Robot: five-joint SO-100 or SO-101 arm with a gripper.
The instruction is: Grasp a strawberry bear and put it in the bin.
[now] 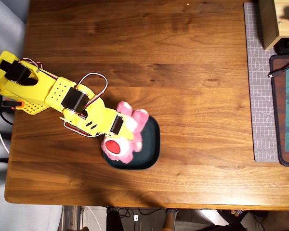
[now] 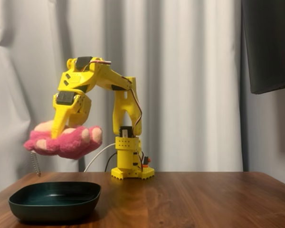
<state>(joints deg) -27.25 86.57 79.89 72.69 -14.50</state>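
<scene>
The pink strawberry bear (image 1: pixel 124 138) hangs in my yellow gripper (image 1: pixel 126 126), which is shut on its body. In the fixed view the bear (image 2: pixel 66 141) is held well above the dark teal bin (image 2: pixel 54 200), its keychain dangling at the left. In the overhead view the bear lies over the left part of the bin (image 1: pixel 149 144), red muzzle facing up. My gripper (image 2: pixel 61 134) reaches down from the arm; its fingertips are buried in the plush.
A grey cutting mat (image 1: pixel 260 82) with a dark pad and a wooden box (image 1: pixel 274 21) lies along the table's right edge in the overhead view. The arm's base (image 2: pixel 132 164) stands at the table's back in the fixed view.
</scene>
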